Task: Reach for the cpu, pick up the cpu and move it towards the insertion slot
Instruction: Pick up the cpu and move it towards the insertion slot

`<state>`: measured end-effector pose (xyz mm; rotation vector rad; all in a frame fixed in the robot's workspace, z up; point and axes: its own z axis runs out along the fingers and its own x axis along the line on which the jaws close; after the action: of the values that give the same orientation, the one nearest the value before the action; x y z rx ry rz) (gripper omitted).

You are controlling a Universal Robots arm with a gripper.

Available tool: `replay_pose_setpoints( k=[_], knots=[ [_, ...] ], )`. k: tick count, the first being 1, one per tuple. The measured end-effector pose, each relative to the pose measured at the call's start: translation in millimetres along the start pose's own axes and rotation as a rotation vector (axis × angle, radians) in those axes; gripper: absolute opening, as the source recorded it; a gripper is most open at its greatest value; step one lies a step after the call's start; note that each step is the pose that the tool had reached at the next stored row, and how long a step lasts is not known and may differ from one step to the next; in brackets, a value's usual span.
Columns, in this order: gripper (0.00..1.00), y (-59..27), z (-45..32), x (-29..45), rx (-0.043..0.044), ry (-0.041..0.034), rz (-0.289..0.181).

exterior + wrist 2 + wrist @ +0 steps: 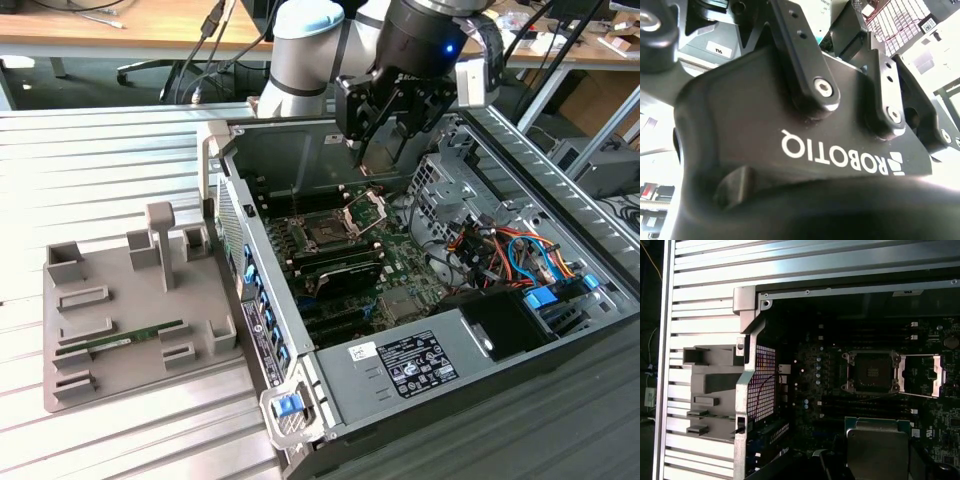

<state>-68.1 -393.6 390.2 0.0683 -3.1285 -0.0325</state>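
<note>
The cpu (876, 449), a flat square chip with a pale silver top and green rim, hangs close under the camera in the first wrist view, with dark finger shapes on either side of it. My gripper (383, 140) is shut on it, high over the back of the open computer case in the exterior view. The insertion slot (328, 233) is a dark square socket on the green board, below the gripper and toward the exterior view's left. Its silver frame (920, 374) is flipped open beside the socket (871, 372). The gripper's black housing (790, 150) is close up in the second wrist view.
A grey fixture tray (90, 375) on the slatted metal table holds a long green memory stick (120, 341). The case walls (228, 215), a drive cage (445, 185), coloured cables (495, 250) and the power supply (420, 362) surround the board.
</note>
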Motion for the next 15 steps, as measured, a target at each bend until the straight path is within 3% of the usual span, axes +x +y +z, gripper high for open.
replay_pose_setpoints(
  k=[15],
  knots=[
    [0.55,-0.2,1.7,-2.3,0.0001,0.0000,0.000]
  ],
)
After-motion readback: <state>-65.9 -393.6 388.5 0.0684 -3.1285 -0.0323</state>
